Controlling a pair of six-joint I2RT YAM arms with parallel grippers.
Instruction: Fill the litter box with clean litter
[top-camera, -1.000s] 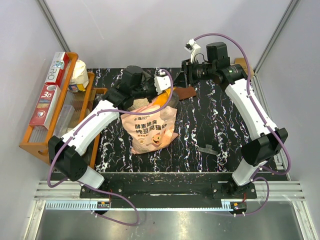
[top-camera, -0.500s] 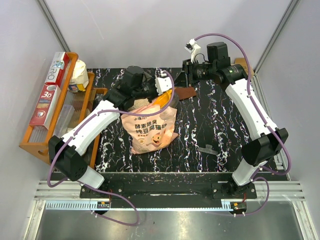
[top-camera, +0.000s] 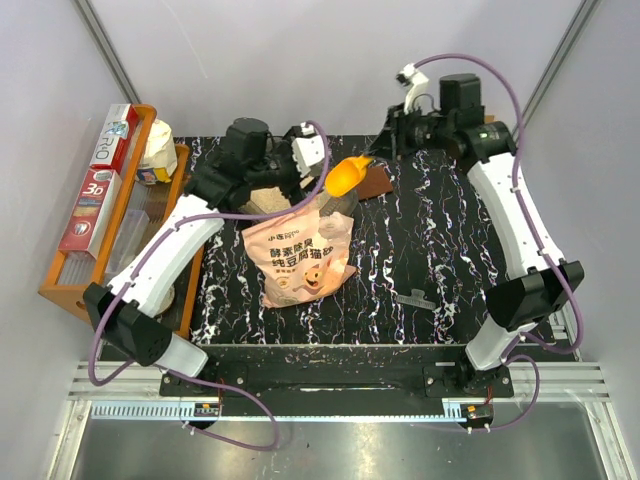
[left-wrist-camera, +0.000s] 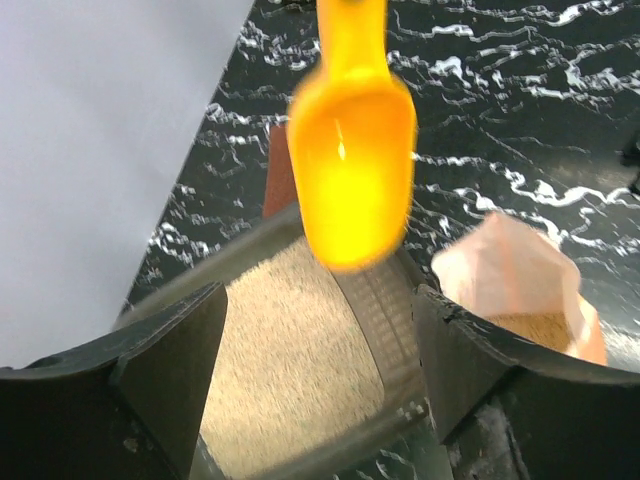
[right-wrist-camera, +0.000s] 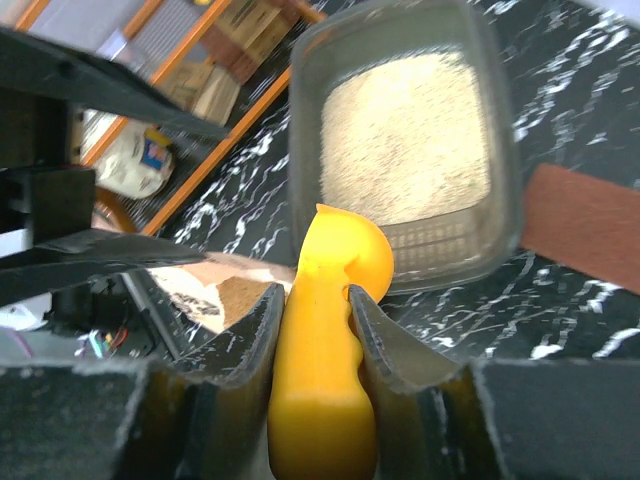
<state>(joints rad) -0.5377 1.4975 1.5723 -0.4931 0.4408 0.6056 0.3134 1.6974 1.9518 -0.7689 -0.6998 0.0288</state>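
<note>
The litter box is a dark grey tub at the back of the table, with a bed of clean litter in it. My right gripper is shut on the handle of the yellow-orange scoop, whose bowl hangs by the box's near rim. From above, the scoop sits over the top of the pink bag. My left gripper is open and holds nothing. It hovers over the litter, with the blurred scoop ahead of it. The bag's open mouth is to its right.
An orange wooden rack with boxes stands along the left edge. A brown mat lies right of the litter box. A small dark comb-like piece lies on the marbled table near the right arm.
My left gripper has opened, let go of the scoop and drawn back to the left. My right arm has moved back and right, taking the scoop away from the left gripper.
</note>
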